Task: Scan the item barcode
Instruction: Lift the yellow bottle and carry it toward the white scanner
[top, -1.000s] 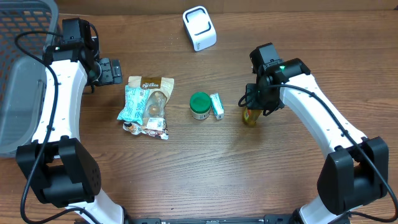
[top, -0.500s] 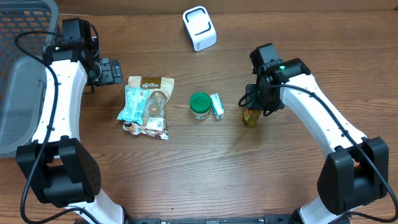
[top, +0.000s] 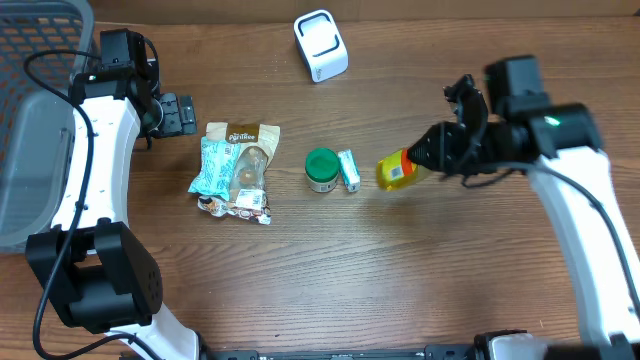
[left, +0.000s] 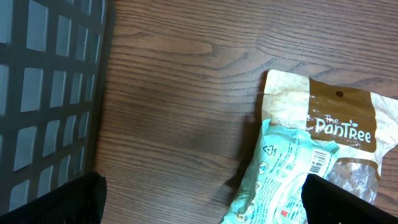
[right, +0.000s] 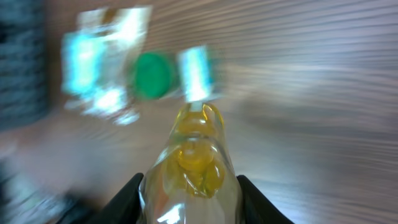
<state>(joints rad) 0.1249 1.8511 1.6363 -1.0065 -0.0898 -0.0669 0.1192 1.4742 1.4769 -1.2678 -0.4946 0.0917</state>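
1. Overhead: the yellow bottle (top: 396, 171) is held by the right gripper (top: 424, 158), just right of the green-lidded jar (top: 321, 168); the left gripper (top: 178, 113) is spread wide, well left of it.
2. Left wrist: nothing is held.
3. Right wrist: the bottle is clamped.

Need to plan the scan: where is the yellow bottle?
Yellow bottle: overhead, right of centre, in the right gripper, just right of the teal box.

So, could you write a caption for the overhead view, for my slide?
Right gripper holds a yellow bottle tilted sideways, near the green-lidded jar.
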